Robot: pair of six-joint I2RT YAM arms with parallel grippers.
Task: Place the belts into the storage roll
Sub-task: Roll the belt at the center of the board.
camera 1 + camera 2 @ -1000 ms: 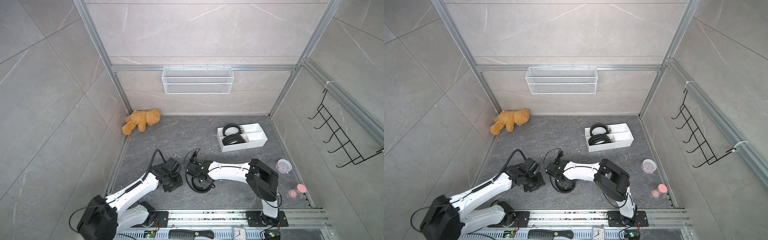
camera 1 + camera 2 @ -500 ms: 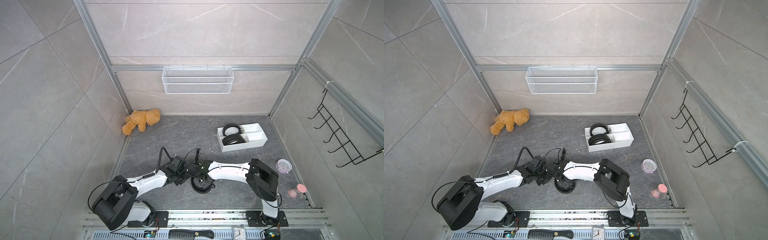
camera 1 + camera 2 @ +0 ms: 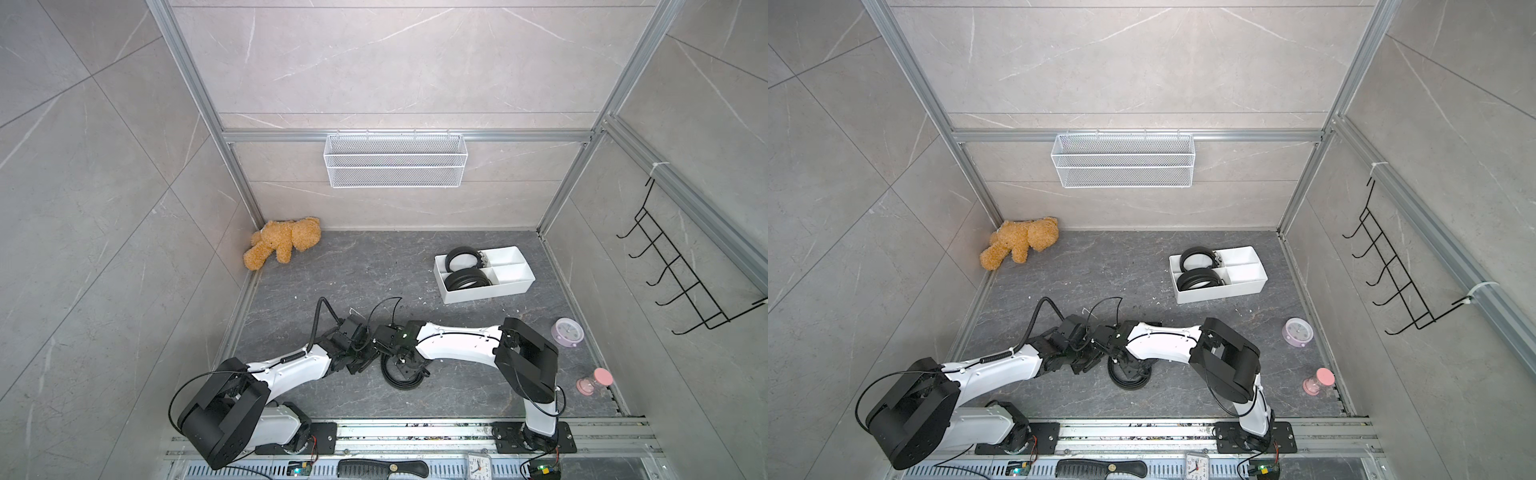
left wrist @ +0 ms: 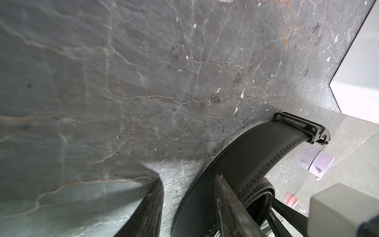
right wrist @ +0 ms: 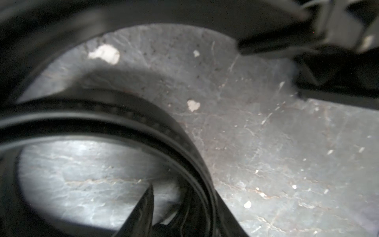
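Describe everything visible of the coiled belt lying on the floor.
The belt is black, leather-looking, stitched along its edges, with a dark metal buckle at its outer end. It stands on edge on the grey floor, loosely coiled in several wraps. The left hand and right hand each straddle a wrap, jaws apart.

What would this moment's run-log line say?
loose belt: coiled on floor | left gripper: open, astride its outer wrap | right gripper: open, one finger inside coil | tray: two coiled belts, two compartments empty
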